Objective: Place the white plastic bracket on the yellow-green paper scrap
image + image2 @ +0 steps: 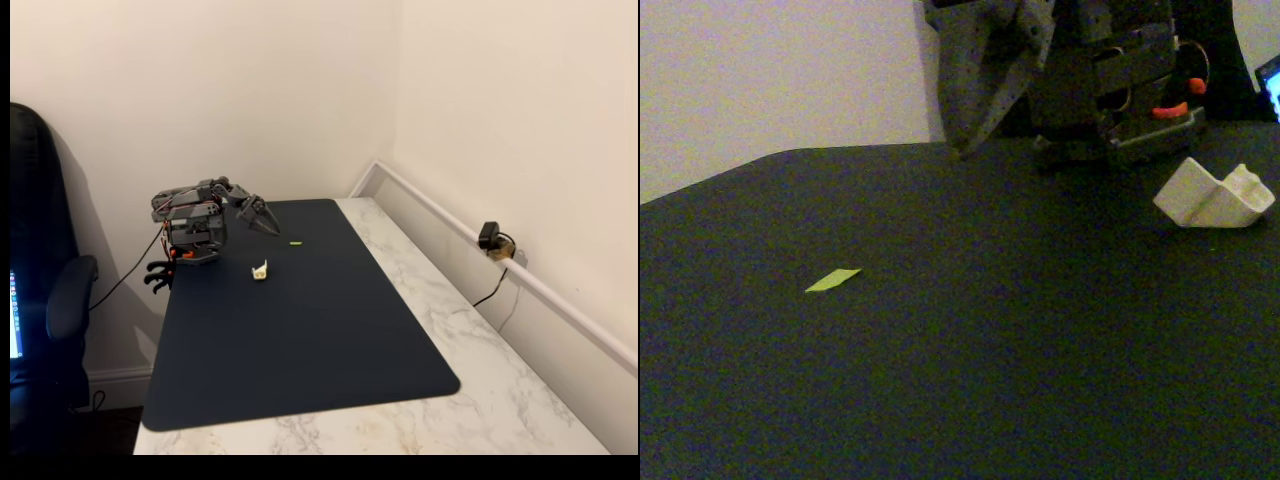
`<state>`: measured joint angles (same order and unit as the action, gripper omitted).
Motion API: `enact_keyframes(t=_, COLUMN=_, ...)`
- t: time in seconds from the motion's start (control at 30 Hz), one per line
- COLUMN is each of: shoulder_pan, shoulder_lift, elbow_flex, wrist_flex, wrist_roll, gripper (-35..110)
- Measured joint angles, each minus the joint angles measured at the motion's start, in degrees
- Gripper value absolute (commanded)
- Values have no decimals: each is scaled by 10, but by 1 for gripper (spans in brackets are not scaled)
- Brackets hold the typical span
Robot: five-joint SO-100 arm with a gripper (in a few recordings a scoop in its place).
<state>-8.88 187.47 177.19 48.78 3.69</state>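
The white plastic bracket [260,270] lies on the dark mat in front of the arm's base; in the low fixed view the bracket [1215,195] sits at the right, angular and off-white. The yellow-green paper scrap [296,242] lies flat further right on the mat, and in the low view the scrap [833,280] is at the left. My grey gripper [268,228] hangs folded near the base, tip pointing down, shut with nothing in it, above the mat between bracket and scrap. In the low view the gripper [965,150] tapers to a closed tip.
The dark mat [320,350] covers most of a marble desk [480,330]. A small black camera [490,238] sits on the wall ledge at right. A black chair [45,300] stands at the left. Cables trail from the arm's base.
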Motion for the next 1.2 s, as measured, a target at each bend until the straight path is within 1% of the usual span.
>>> enact_keyframes(t=0.2, shoulder_pan=3, shoulder_lift=0, elbow_flex=0, wrist_flex=-2, wrist_roll=-5, gripper=0)
enact_keyframes(t=0.3, shoulder_pan=10, shoulder_lift=0, elbow_flex=0, wrist_flex=-18, wrist_roll=-61, gripper=0)
enact_keyframes(t=0.37, shoulder_pan=8, shoulder_lift=0, elbow_flex=0, wrist_flex=-26, wrist_roll=-76, gripper=0)
enact_keyframes(t=0.47, shoulder_pan=5, shoulder_lift=0, elbow_flex=-20, wrist_flex=-18, wrist_roll=-40, gripper=0)
enact_keyframes(t=0.53, shoulder_pan=5, shoulder_lift=0, elbow_flex=-56, wrist_flex=17, wrist_roll=0, gripper=0)
enact_keyframes(t=0.67, shoulder_pan=-1, shoulder_lift=-15, elbow_flex=-134, wrist_flex=70, wrist_roll=37, gripper=0)
enact_keyframes(t=0.87, shoulder_pan=-13, shoulder_lift=-212, elbow_flex=-308, wrist_flex=105, wrist_roll=55, gripper=0)
enact_keyframes(t=1.07, shoulder_pan=-12, shoulder_lift=-454, elbow_flex=-558, wrist_flex=239, wrist_roll=98, gripper=0)
enact_keyframes(t=1.13, shoulder_pan=-13, shoulder_lift=-511, elbow_flex=-630, wrist_flex=268, wrist_roll=116, gripper=0)
enact_keyframes(t=1.2, shoulder_pan=-15, shoulder_lift=-562, elbow_flex=-696, wrist_flex=299, wrist_roll=135, gripper=3)
